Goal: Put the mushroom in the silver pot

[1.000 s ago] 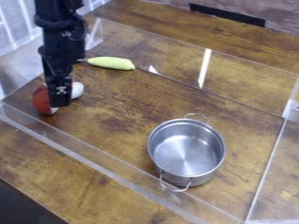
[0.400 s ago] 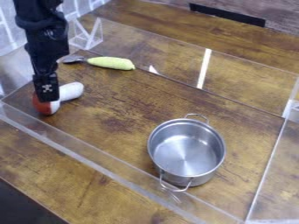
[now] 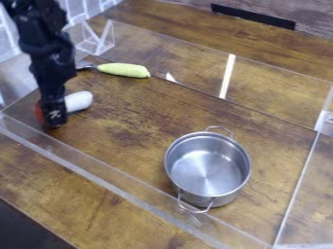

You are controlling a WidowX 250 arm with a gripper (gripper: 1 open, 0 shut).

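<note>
Beneath open pincer (image 3: 53,109): mushroom (image 3: 76,101), thick white stem, reddish cap partly hidden.

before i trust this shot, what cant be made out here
- camera: most of the mushroom's cap, hidden by the dark gripper
- camera: the fingertips and any contact with the cap, motion blur and dark on dark
- camera: upper arm, cut off by the top left edge
- camera: far outer wall of the silver pot, mostly turned away

Decent even light, slight motion blur on end effector (image 3: 53,112), glare on pot (image 3: 207,169).
</note>
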